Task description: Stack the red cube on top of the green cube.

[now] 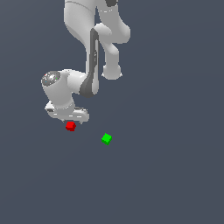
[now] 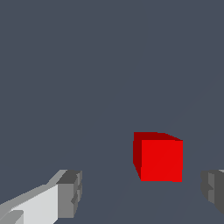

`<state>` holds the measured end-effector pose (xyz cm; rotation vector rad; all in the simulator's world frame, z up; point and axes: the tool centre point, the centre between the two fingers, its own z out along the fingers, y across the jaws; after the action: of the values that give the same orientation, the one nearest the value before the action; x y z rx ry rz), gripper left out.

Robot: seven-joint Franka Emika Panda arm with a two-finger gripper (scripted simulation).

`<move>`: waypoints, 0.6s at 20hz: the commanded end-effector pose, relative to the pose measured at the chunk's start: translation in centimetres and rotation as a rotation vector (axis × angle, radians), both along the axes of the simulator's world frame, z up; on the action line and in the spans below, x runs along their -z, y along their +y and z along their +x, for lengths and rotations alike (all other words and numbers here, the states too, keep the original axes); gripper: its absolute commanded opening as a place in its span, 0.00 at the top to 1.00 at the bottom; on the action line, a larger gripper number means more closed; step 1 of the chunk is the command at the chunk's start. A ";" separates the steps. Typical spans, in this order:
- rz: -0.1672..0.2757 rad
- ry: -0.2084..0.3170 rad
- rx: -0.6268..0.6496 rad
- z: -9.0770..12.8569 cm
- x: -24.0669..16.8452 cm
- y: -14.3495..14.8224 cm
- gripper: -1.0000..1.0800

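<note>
Currently: tool [image 2: 140, 192] stood wide, empty, above red cube [image 2: 159, 158] | red sat on tabletop [image 1: 166, 183], unlifted | green cube [image 1: 106, 139] near, apart, nothing on it | left: grasp, lift, stack – looked early.

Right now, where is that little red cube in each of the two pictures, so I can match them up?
Exterior view: the red cube sits on the grey floor just under the white gripper, toward the exterior view's left of the green cube.
Wrist view: the red cube appears between the two grey fingertips.
Shared landmark: the gripper above it.
</note>
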<state>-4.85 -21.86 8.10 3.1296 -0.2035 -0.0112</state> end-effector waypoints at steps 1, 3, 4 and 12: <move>0.002 -0.005 0.008 -0.3 0.6 -1.5 0.04; 0.003 -0.006 0.013 -0.5 0.9 -2.3 0.04; 0.004 -0.007 0.014 -0.5 1.0 -2.5 0.04; 0.004 -0.006 0.017 -0.6 1.6 -2.7 0.04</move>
<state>-5.40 -24.61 6.80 3.1317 -0.2308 -0.0006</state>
